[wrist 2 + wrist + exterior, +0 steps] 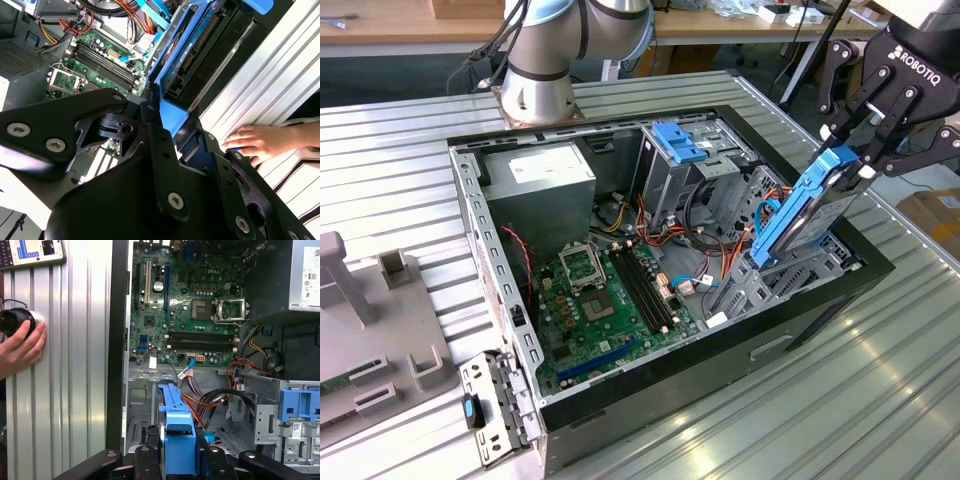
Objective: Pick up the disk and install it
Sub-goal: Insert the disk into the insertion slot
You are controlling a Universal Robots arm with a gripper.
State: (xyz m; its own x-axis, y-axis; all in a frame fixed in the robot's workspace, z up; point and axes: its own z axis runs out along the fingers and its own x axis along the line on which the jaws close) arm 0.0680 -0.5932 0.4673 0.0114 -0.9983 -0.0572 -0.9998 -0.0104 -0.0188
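Observation:
The disk (pixel 805 215), silver-grey in a bright blue carrier, hangs tilted over the open computer case (pixel 470 250) at the exterior view's right. Its lower end dips into the grey drive bay (pixel 775 285) at that side of the case. My gripper (pixel 855 160) is shut on the disk's upper end, one black finger on each side. In the first wrist view the blue carrier (pixel 175 430) runs from my gripper (pixel 177 462) toward the bay floor. The second wrist view has the carrier's edge (pixel 185 45) beyond my fingers (pixel 165 150).
Inside the case lie a green motherboard (pixel 605 300), a grey power-supply box (pixel 545 175), a cage with a blue top (pixel 680 145) and loose cables (pixel 700 245). A person's hand (pixel 20 347) rests on a round black object on the ribbed table (pixel 880 400). Grey fixtures (pixel 360 330) stand at the exterior view's left.

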